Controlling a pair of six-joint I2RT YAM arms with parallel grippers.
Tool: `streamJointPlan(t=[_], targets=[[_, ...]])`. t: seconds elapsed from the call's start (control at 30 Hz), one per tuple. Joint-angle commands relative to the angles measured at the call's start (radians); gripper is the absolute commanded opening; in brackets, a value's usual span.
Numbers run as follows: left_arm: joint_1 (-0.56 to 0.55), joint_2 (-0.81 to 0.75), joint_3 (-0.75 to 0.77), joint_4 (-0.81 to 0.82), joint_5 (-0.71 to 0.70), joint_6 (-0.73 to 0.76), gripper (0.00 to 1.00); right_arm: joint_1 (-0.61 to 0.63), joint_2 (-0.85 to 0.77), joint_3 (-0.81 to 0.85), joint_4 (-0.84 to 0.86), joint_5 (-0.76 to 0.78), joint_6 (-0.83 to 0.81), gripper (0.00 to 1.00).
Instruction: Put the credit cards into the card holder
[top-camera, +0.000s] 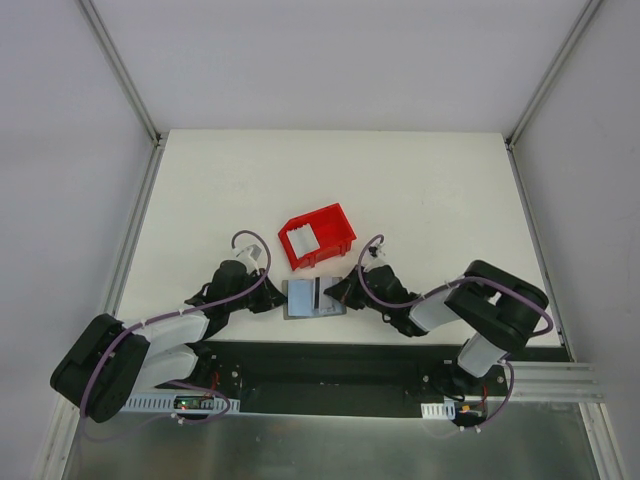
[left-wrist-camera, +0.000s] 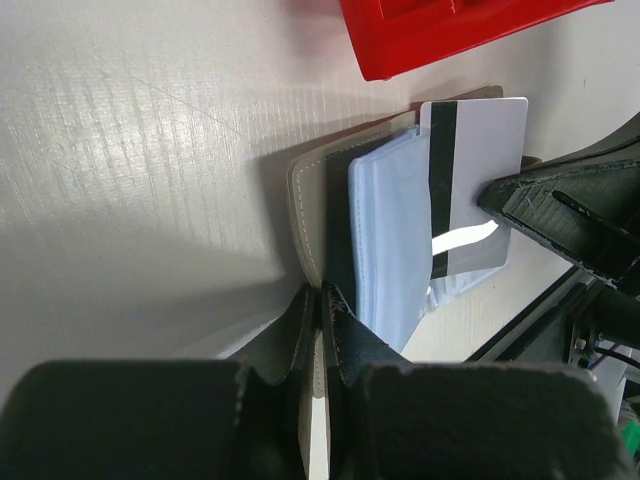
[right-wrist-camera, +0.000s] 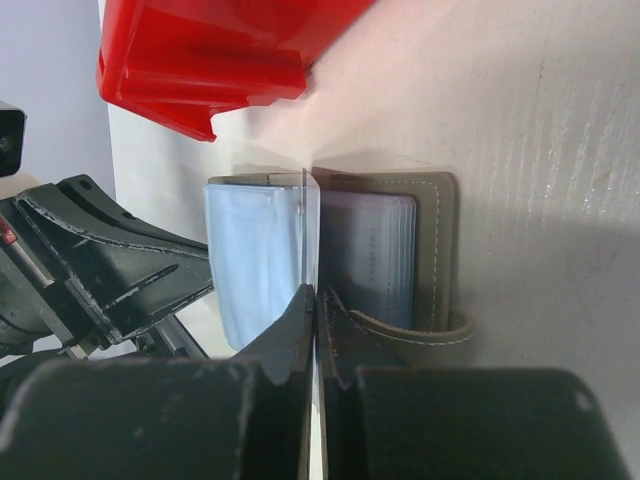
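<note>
The grey card holder (top-camera: 298, 298) lies open on the table between my two grippers, its light blue slotted inside (left-wrist-camera: 390, 240) facing up. My left gripper (left-wrist-camera: 322, 297) is shut on the holder's stitched left edge (left-wrist-camera: 305, 210). My right gripper (right-wrist-camera: 316, 295) is shut on a white credit card with a black stripe (left-wrist-camera: 475, 150). It holds the card on edge (right-wrist-camera: 311, 230) over the middle of the open holder (right-wrist-camera: 436, 250). Another white card (top-camera: 303, 238) lies in the red bin. In the top view the left gripper (top-camera: 277, 300) and right gripper (top-camera: 339, 293) flank the holder.
A red plastic bin (top-camera: 318, 235) stands just behind the holder, close to both grippers; it also shows in the left wrist view (left-wrist-camera: 450, 30) and the right wrist view (right-wrist-camera: 200, 50). The table's black front edge runs under the arms.
</note>
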Motion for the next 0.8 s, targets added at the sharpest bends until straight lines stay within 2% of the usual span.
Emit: streamJointPlan(t=[0.0,0.23,0.37,0.77], targets=[[-0.013,0.027,-0.017,-0.090,-0.010,0.042,0.00,0.068,0.057,0.015,-0.013,-0.071,0.013,0.00],[-0.013,0.033,-0.014,-0.090,-0.003,0.050,0.00,0.102,-0.006,-0.019,-0.037,0.012,0.009,0.00],[-0.013,0.033,-0.017,-0.090,0.008,0.048,0.00,0.105,-0.065,-0.021,-0.122,0.029,-0.025,0.01],[-0.013,0.075,0.004,-0.068,0.040,0.063,0.00,0.105,0.007,0.007,-0.079,-0.009,-0.028,0.00]])
